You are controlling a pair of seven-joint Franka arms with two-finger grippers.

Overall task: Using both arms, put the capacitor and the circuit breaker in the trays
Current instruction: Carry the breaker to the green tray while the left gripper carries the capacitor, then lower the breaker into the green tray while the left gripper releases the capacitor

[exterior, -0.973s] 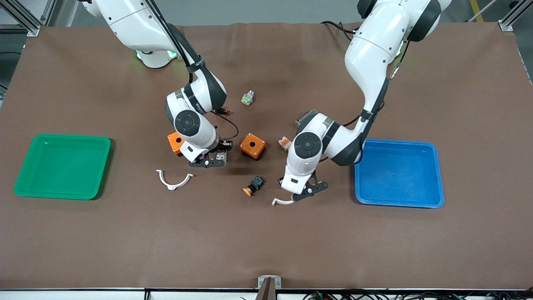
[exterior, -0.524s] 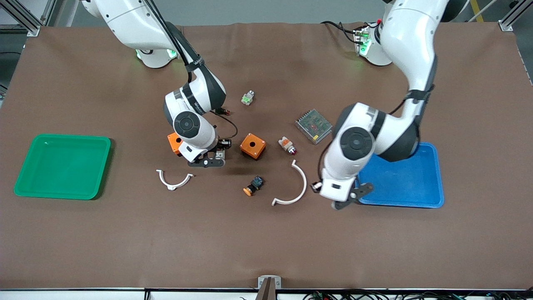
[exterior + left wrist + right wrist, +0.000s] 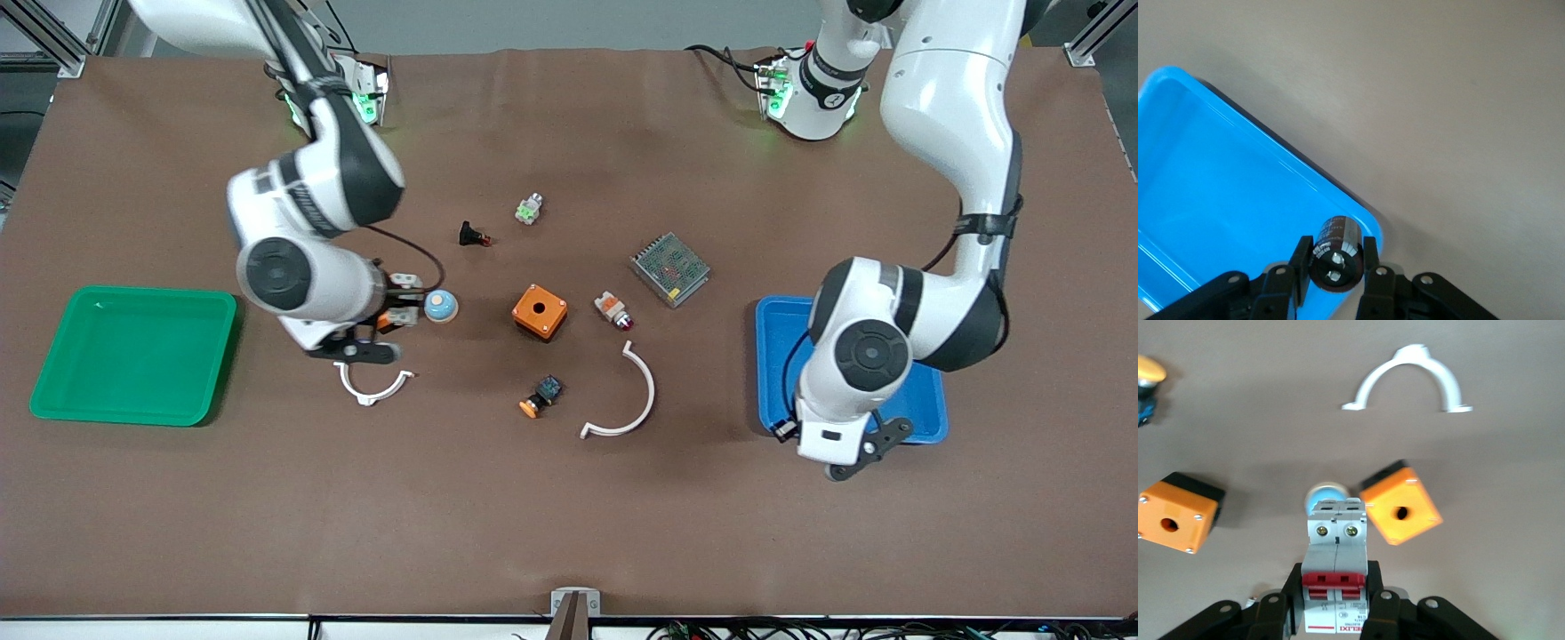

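Front view, green tray (image 3: 133, 354): sits at the right arm's end of the table, same spot as half a second ago.
Right gripper (image 3: 354, 348): has lifted away from the two orange boxes toward the green tray and now hangs behind the small white clip (image 3: 373, 385); fingers clamped on the circuit breaker (image 3: 1336, 573), which rides up in the air with it.
Uncovered: a round blue-topped part (image 3: 440, 307) and the black push-button (image 3: 471, 236), both hidden by the arm before.
Middle of table: orange box (image 3: 539, 311), orange-capped button (image 3: 540, 396), large white clip (image 3: 625, 397), all unmoved.
Blue tray (image 3: 772, 356): unmoved, at the left arm's end.
Left gripper (image 3: 855, 452): has travelled on from beside the large white clip to above the tray's corner nearest the camera; fingers closed on the capacitor (image 3: 1334, 253), held just over the tray rim.
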